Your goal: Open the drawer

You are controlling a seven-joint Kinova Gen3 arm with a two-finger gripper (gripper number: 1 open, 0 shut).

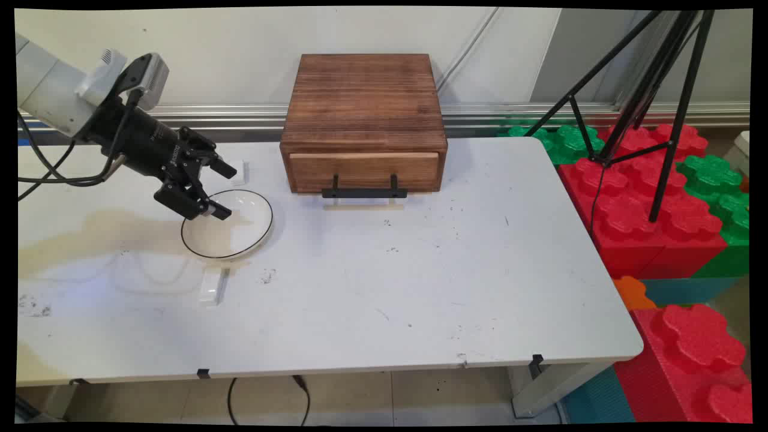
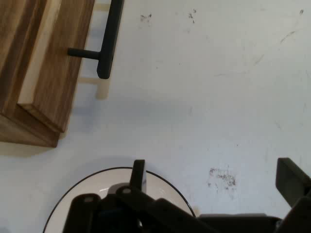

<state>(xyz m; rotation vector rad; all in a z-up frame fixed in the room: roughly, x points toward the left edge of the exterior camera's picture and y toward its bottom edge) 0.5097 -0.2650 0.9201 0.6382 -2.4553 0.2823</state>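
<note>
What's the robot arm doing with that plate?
The gripper is open and hovers over the far left part of a white plate with a black rim. It holds nothing; no finger touches the plate. The plate lies on the white table, left of a wooden drawer box. The drawer is shut, and its black handle faces the table's near side.

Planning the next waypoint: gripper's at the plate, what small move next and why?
Probably ease straight down a little. The gripper is open, with one finger over the white plate's black rim and the other outside it, so lowering would likely bracket the rim before closing.
</note>
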